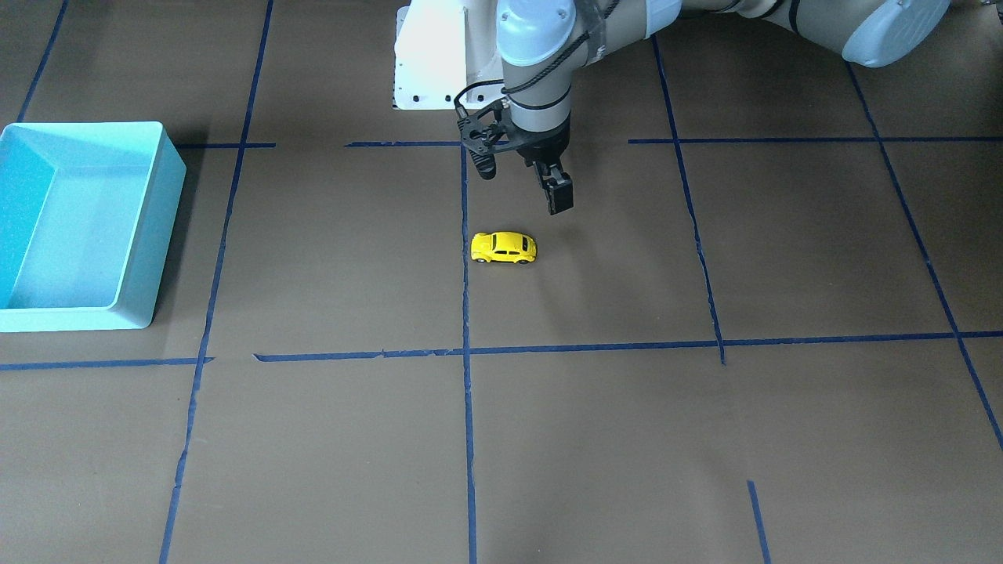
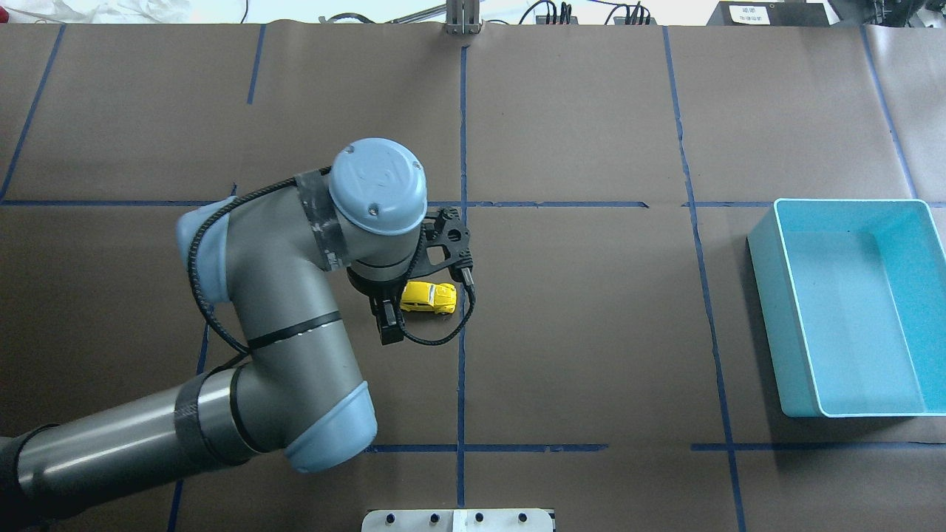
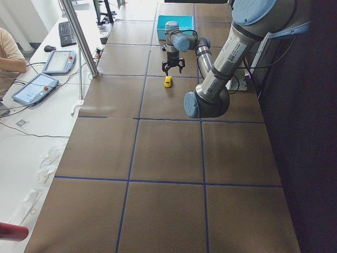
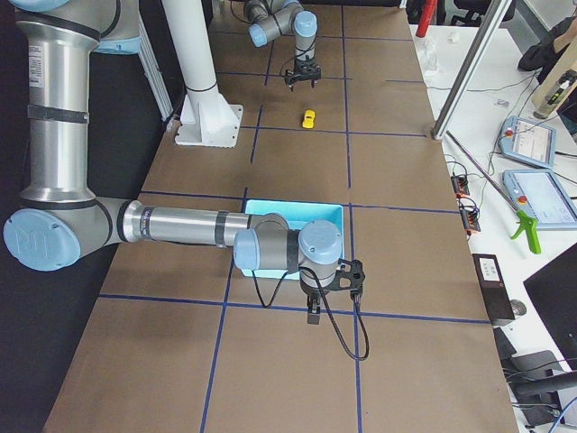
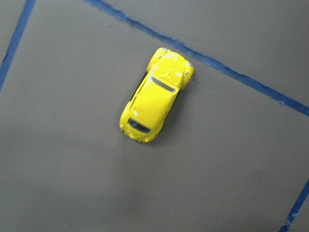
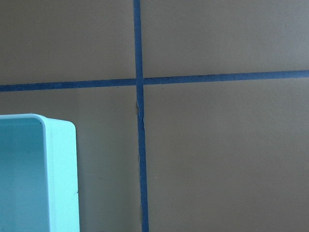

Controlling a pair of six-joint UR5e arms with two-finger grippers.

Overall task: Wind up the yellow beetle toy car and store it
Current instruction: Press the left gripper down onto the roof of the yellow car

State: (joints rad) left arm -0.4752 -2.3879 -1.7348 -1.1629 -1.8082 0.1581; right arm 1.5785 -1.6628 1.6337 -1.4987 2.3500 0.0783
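The yellow beetle toy car (image 1: pixel 504 247) stands on its wheels on the brown paper next to a blue tape line. It also shows in the overhead view (image 2: pixel 428 297) and fills the middle of the left wrist view (image 5: pixel 155 94). My left gripper (image 1: pixel 551 186) hangs above the car and a little to its side, open and empty, not touching it. The turquoise bin (image 2: pixel 768 295) stands empty far off to my right. My right gripper (image 4: pixel 313 311) shows only in the exterior right view, beside the bin (image 4: pixel 297 216); it is open.
Blue tape lines cross the brown paper. The white robot base plate (image 1: pixel 427 70) lies behind the left gripper. The right wrist view shows a corner of the bin (image 6: pixel 58 164) and a tape crossing. Operator desks with tablets (image 3: pixel 31 87) lie beyond the table's far edge.
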